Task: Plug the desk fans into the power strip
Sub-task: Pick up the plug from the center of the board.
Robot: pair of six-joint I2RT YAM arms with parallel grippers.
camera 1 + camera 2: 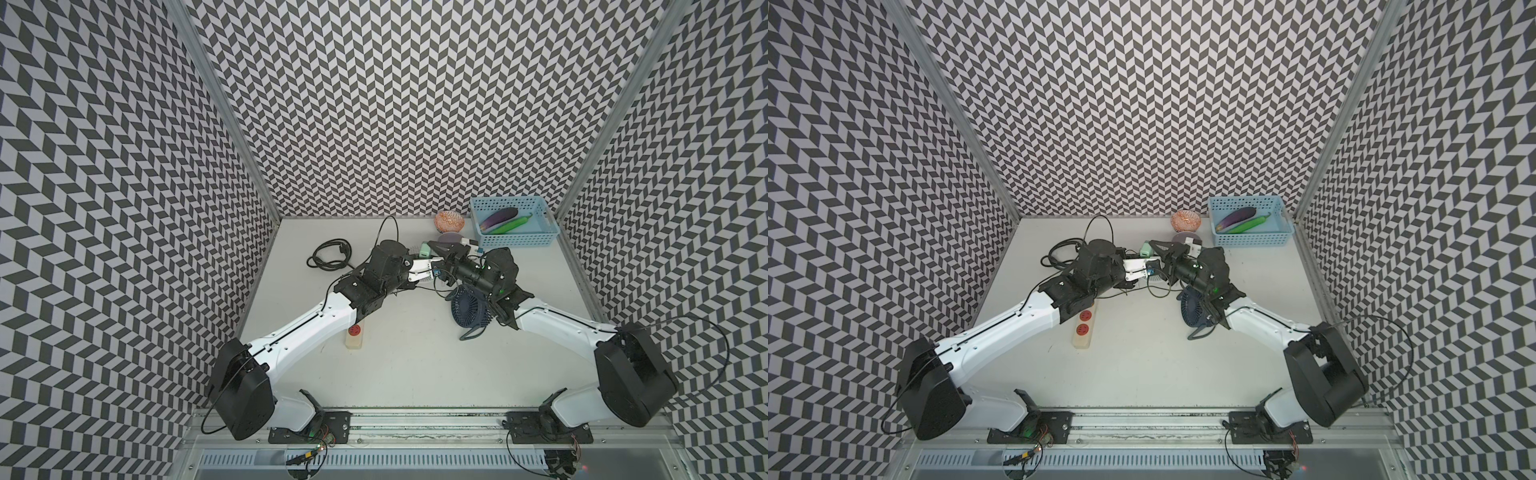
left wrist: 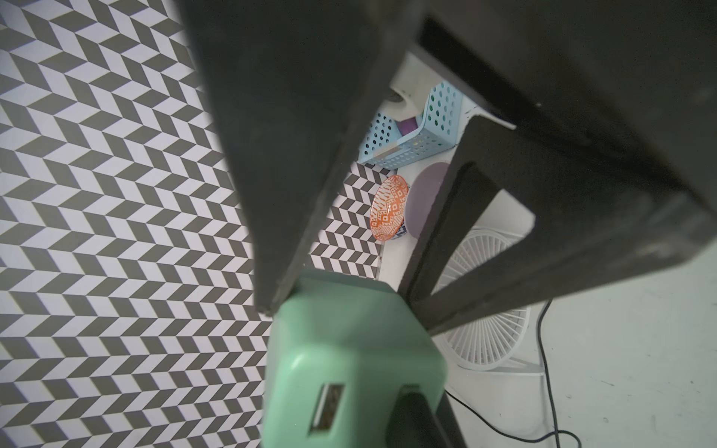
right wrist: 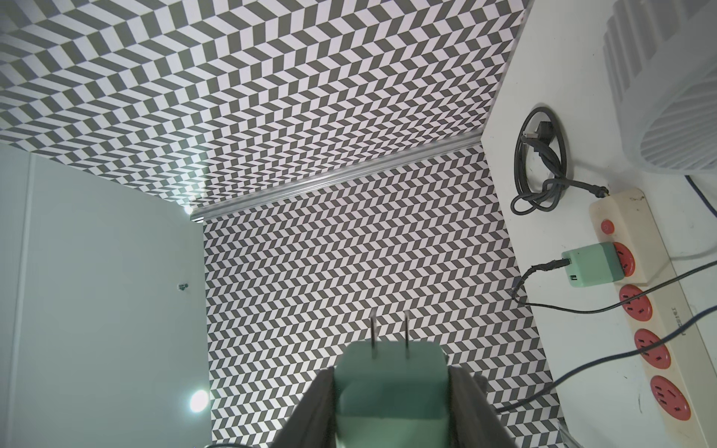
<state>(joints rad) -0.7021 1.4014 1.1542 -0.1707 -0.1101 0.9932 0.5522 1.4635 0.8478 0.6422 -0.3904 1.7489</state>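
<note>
The right one clamping the green adapter [image 3: 388,399], prongs [image 3: 406,333] bare, left gripper [image 2: 347,312] and right gripper [image 3: 390,374] meet above the tabletop [image 1: 415,374]; the strip [image 1: 1082,341] lies below and behind the left gripper, another adapter [image 3: 593,265] plugged into it.

Gripping green charger block [image 2: 355,349] at fingertips [image 2: 279,287], black lead [image 2: 413,413] plugged in. Beyond claw [image 2: 349,306]: white fan grille [image 2: 485,337], orange bowl [image 2: 388,209], blue basket [image 2: 411,149].

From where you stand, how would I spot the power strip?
On the white table, look beneath the left arm. The power strip is the long cream bar poking out there. Its round red sockets set it apart from the coiled black cord beyond.
</note>
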